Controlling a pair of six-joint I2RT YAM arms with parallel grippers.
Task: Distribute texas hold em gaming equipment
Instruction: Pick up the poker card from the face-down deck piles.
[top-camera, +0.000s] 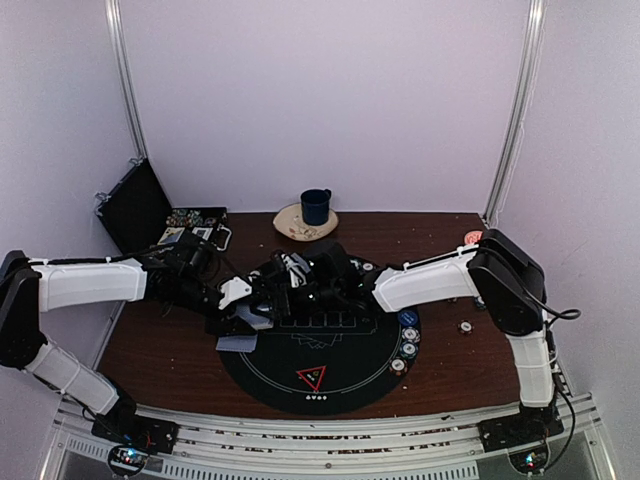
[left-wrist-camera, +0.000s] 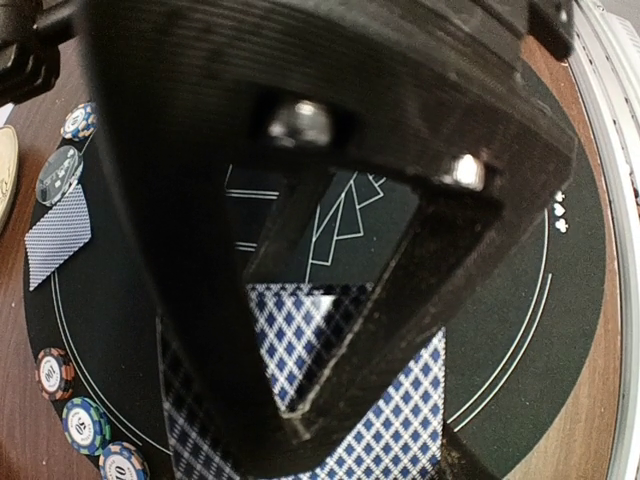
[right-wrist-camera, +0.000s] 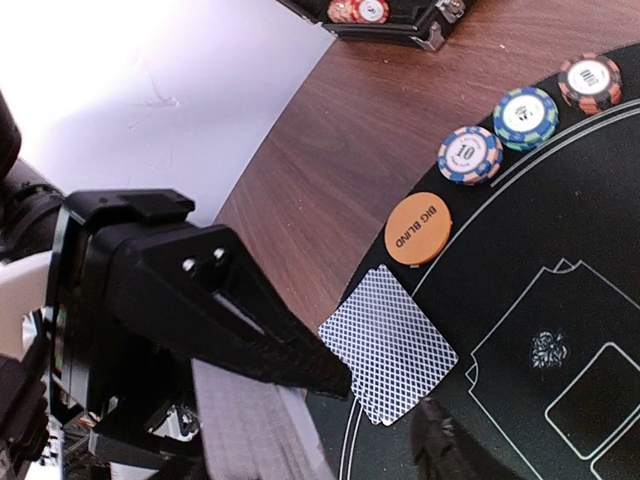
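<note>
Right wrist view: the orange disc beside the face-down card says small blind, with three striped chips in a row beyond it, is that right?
Not quite: the orange disc says BIG BLIND, not small blind, as the right wrist view shows. The rest holds: it lies beside the face-down card, with three striped chips in a row beyond it.

One round black mat (top-camera: 345, 385), one dark blue mug (top-camera: 316, 206), one open case (top-camera: 135, 205) and one triangle marker (top-camera: 311, 378) were counted from above. In the right wrist view, three striped chips (right-wrist-camera: 526, 115), one orange disc (right-wrist-camera: 417, 229) and one face-down card (right-wrist-camera: 390, 343) were counted. In the left wrist view, four striped chips (left-wrist-camera: 85, 423), one dark disc (left-wrist-camera: 58, 172), one loose card (left-wrist-camera: 55, 235) and one stack of cards (left-wrist-camera: 400, 425) were counted, though the cards within the stack could not be told apart.
</note>
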